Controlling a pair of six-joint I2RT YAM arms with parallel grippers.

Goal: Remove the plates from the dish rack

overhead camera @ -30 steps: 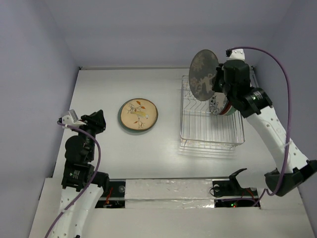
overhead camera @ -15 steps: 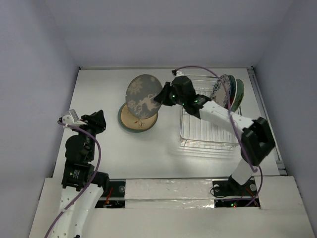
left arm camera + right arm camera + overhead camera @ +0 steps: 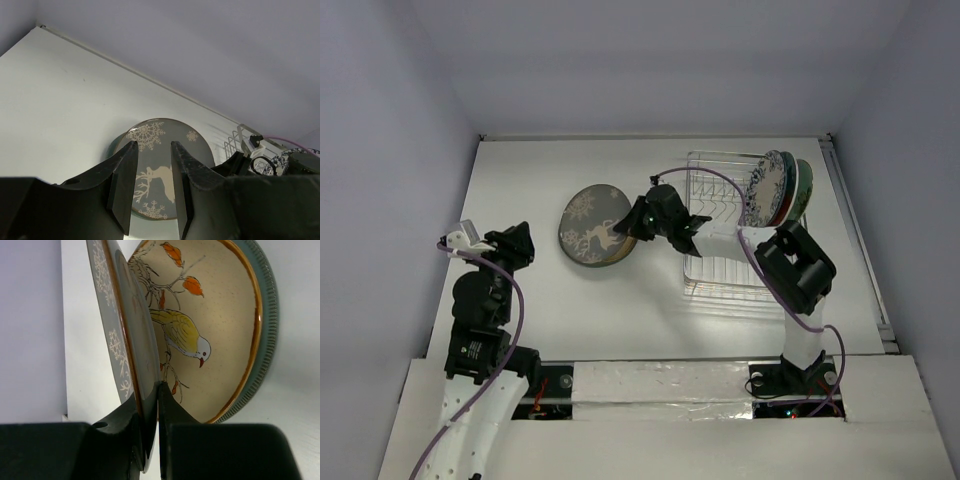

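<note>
Left of the dish rack (image 3: 740,282), the right gripper (image 3: 149,410) pinches the rim of one reindeer plate (image 3: 592,226). The plate tilts pattern-up over one bird plate (image 3: 220,330). At least four upright plates (image 3: 778,190) stand in the rack's far-right corner. The left gripper (image 3: 152,150) has its fingers slightly spread, holding nothing.

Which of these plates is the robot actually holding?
The reindeer-and-snowflake plate, pinched at its rim by the right tool, tilted over the bird plate; the other plates stand upright in the dish rack.

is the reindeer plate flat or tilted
Tilted: the reindeer plate angles away from the bird plate beneath, its rim pinched by the right tool.
</note>
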